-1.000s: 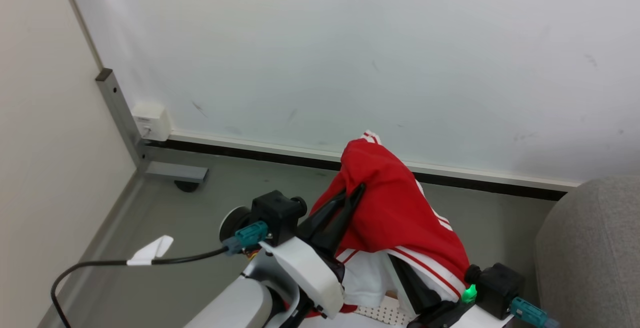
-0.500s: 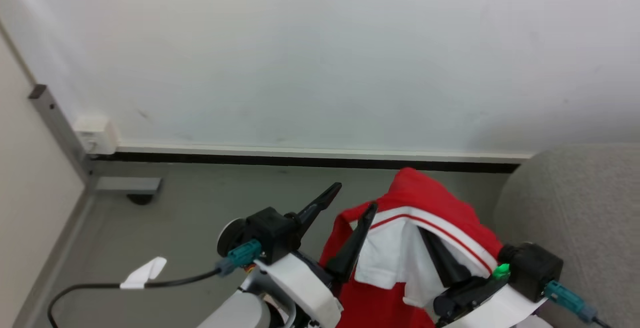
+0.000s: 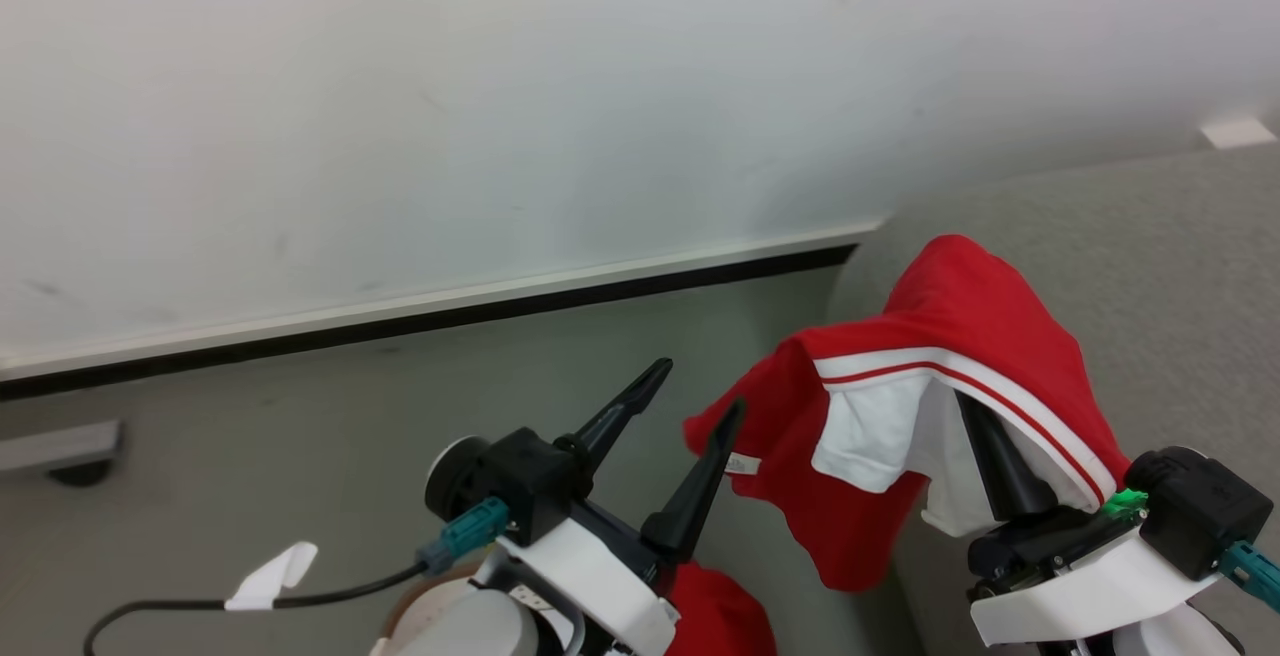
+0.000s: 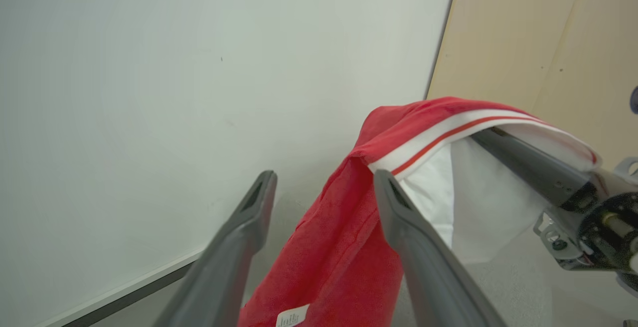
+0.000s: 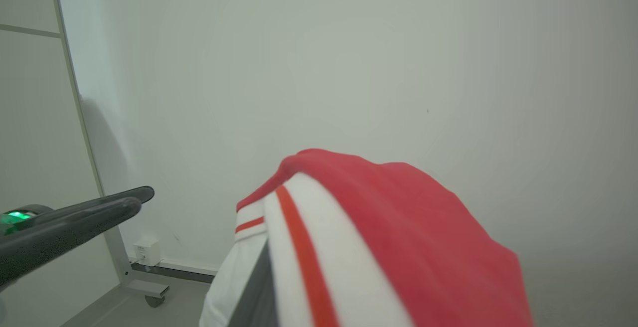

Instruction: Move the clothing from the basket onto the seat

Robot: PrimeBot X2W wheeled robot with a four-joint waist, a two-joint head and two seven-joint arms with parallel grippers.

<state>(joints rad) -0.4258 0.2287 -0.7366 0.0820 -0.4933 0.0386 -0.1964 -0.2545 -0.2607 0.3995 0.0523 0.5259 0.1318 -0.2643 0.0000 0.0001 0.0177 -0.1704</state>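
Your left gripper stands with its two dark fingers spread wide and nothing between them. The finger nearer the clothing sits just beside the hanging red edge, and you cannot tell whether it touches. Your right gripper has its fingers together under the fabric and carries the garment in the air. The red cloth drapes over the fingers like a hood, and the white panel with thin red piping falls on the side toward your left arm. A small white label shows at the lower hanging corner. The garment hangs over the near left edge of the seat, where the grey upholstery meets the floor, with its loose end out past that edge. A second bit of red fabric lies low beside your left forearm, at the bottom of the head view. The pale wall stands behind everything.
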